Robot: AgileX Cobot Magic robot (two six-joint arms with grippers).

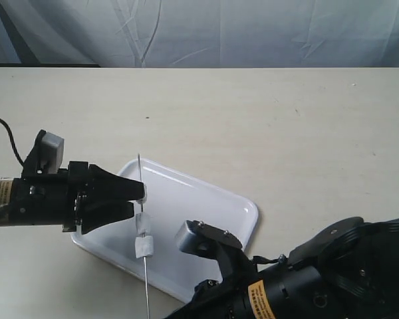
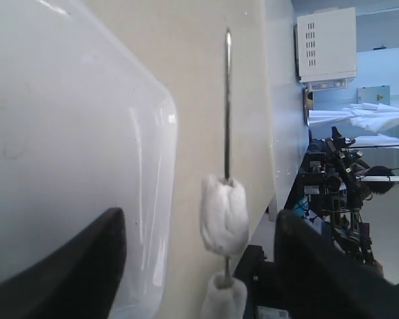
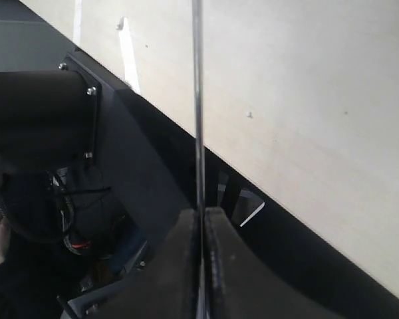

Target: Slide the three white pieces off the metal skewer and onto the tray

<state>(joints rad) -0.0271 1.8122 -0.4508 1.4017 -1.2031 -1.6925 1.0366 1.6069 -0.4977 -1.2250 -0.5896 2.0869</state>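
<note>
Yellow arm labels [image 1: 256, 293], lettering illegible; metal skewer [image 1: 139, 169] in closed right jaws.

Black left arm [image 1: 33, 199] — grey camera block [image 1: 51, 141], yellow label [image 1: 1, 194], black cable [image 1: 10, 143]; black right arm [image 1: 319, 279], yellow sticker [image 1: 257, 292]

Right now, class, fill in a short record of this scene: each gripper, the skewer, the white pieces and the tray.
left gripper: open, jaws either side of the skewer
right gripper: shut on one end of the skewer
metal skewer: thin rod, held over the tray
white pieces: threaded on the skewer, none on the tray
tray: white, resting on the table
</note>
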